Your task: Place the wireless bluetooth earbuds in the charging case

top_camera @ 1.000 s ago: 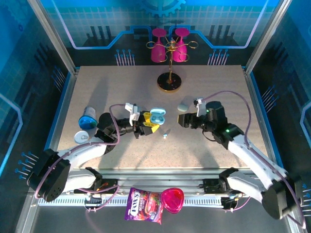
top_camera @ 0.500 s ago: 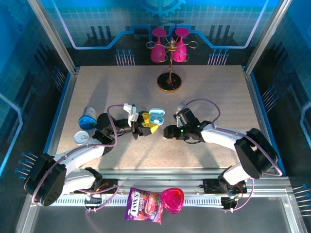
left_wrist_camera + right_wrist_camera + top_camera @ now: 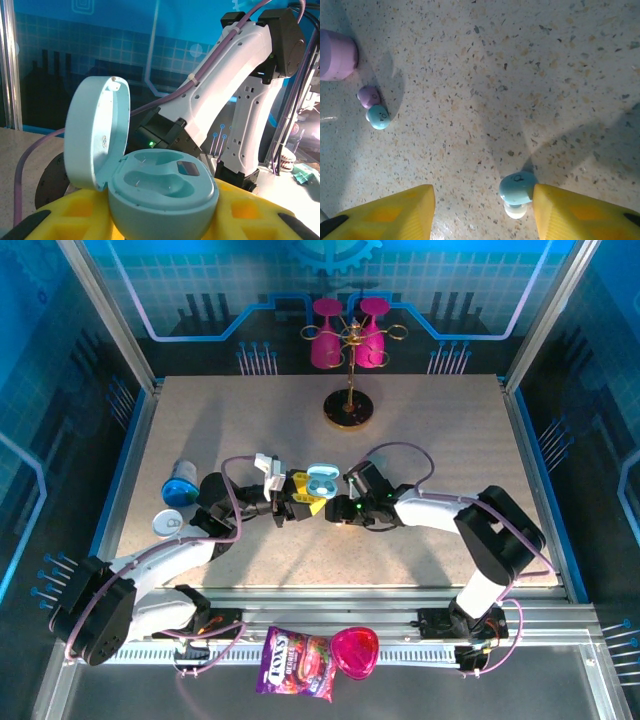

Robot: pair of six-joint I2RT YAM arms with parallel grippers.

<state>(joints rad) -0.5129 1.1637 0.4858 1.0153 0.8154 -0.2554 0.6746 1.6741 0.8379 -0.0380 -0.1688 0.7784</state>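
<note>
My left gripper (image 3: 303, 500) is shut on the pale blue charging case (image 3: 321, 480), its yellow fingers (image 3: 60, 220) against both sides. In the left wrist view the case (image 3: 162, 192) stands open with its lid (image 3: 95, 135) tipped up on the left and both sockets bare. My right gripper (image 3: 482, 200) hovers low over the table, open. A pale blue earbud (image 3: 518, 187) lies between its yellow fingers, touching the right fingertip (image 3: 545, 200); the left finger stands well apart from it. Two more earbuds, one lilac (image 3: 368, 95) and one pale blue (image 3: 378, 116), lie together further off.
A lilac object (image 3: 335, 61) sits beside the two loose buds. A blue round cap (image 3: 180, 490) and a white ring-shaped piece (image 3: 168, 523) lie at the left. A gold stand (image 3: 350, 410) with pink glasses is at the back. A candy bag (image 3: 295, 662) lies below the table edge.
My right arm has swung left from the right side to the table's middle, beside the held case, and its jaws have narrowed around the bud. The left gripper has barely moved.
</note>
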